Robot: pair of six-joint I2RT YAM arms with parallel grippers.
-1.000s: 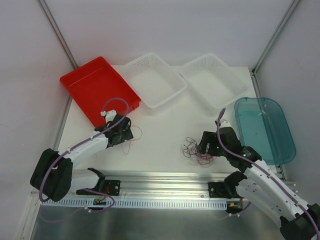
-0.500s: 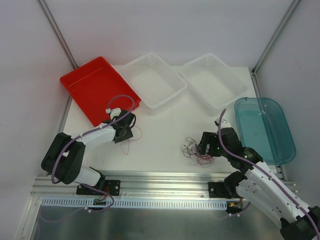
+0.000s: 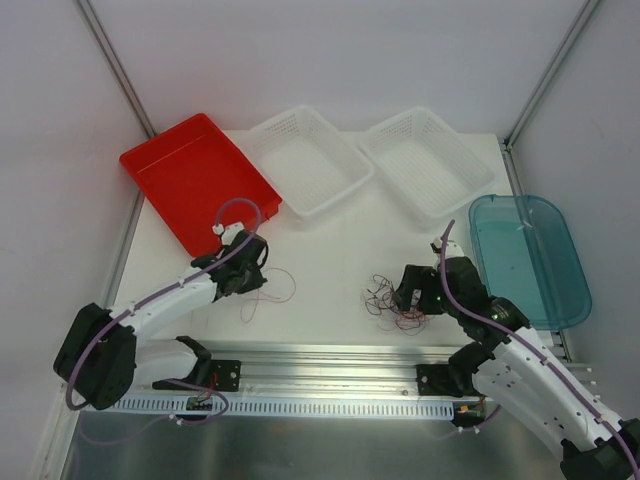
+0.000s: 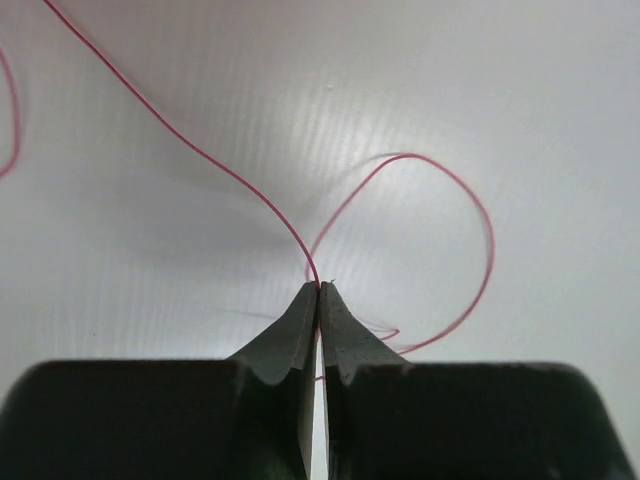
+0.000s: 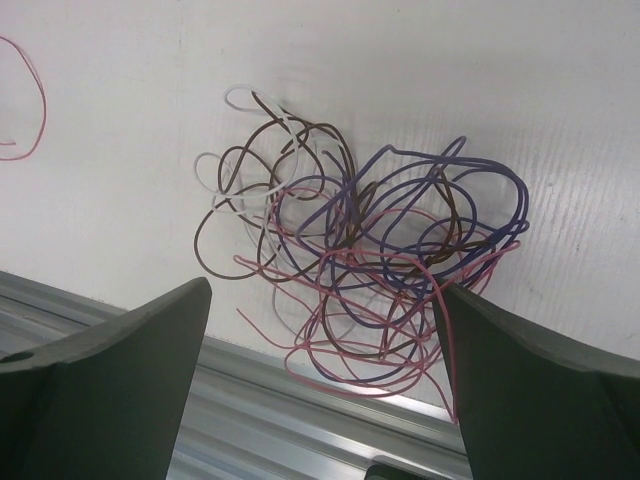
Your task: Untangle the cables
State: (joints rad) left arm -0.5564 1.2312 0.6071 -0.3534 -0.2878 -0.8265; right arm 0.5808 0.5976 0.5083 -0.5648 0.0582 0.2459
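A tangle of cables in purple, pink, brown and white lies on the white table by its near edge, right of centre. My right gripper hovers over it, open, its fingers either side of the heap and nothing held; from above it sits at the tangle's right side. One pink-red cable lies apart to the left, curling in a loop. My left gripper is shut on this cable, which runs out from between the fingertips. From above, the left gripper is left of centre.
A red tray stands at the back left, two white mesh baskets along the back, and a teal bin at the right. An aluminium rail runs along the table's near edge, close below the tangle.
My left gripper has shut on the pink-red cable, whose loop now lies slightly further right. My right gripper has opened a little wider over the tangle.
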